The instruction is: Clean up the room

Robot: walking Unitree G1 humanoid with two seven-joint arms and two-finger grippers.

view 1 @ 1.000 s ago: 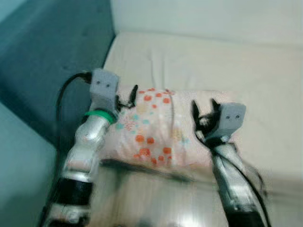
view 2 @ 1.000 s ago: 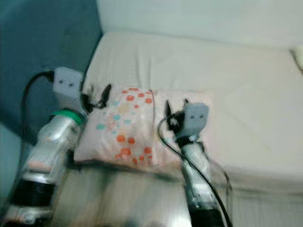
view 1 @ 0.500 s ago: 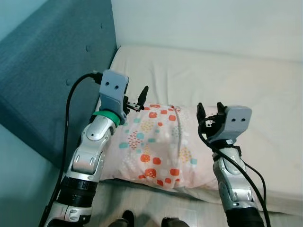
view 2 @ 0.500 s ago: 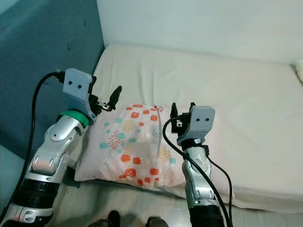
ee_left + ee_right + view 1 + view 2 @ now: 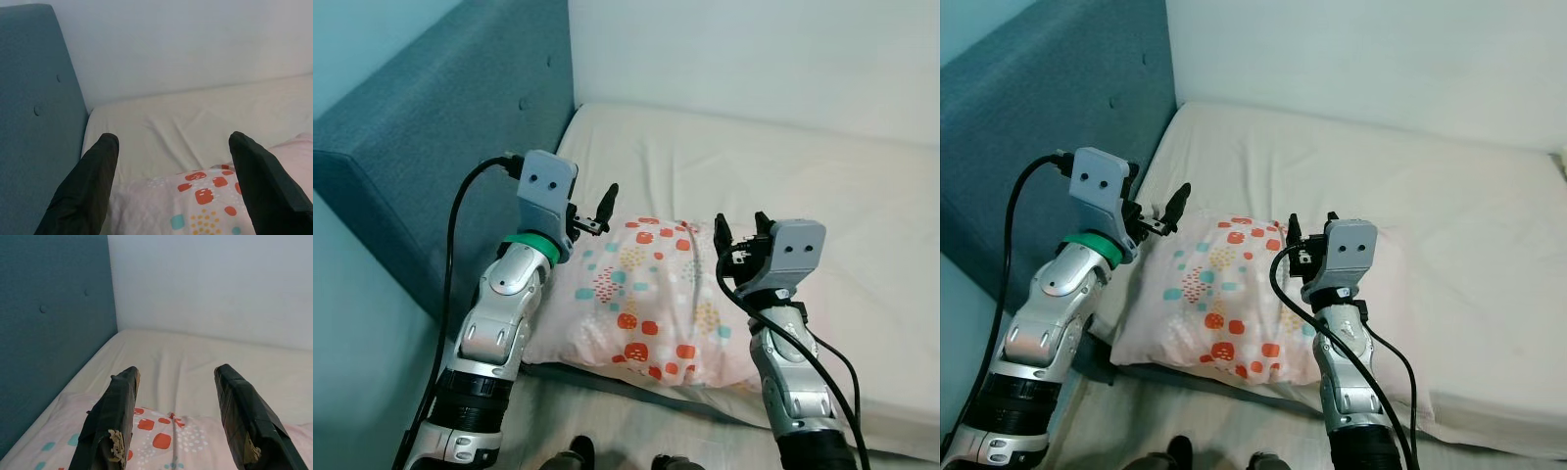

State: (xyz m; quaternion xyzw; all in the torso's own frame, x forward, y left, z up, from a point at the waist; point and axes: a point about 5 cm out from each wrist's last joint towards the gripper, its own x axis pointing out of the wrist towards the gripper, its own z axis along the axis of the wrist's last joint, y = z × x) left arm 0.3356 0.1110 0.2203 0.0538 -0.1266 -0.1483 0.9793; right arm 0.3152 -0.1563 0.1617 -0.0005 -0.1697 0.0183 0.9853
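Hovering grippers: left gripper (image 5: 595, 211) and right gripper (image 5: 740, 232), both raised, fingers spread, holding nothing.
Pillow (image 5: 646, 299): patterned, just below and between them.
Mattress (image 5: 822, 186): beneath pillow, beside blue headboard (image 5: 440, 176).

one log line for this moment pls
left tool open, above pillow | right tool open, above pillow | pillow on bed
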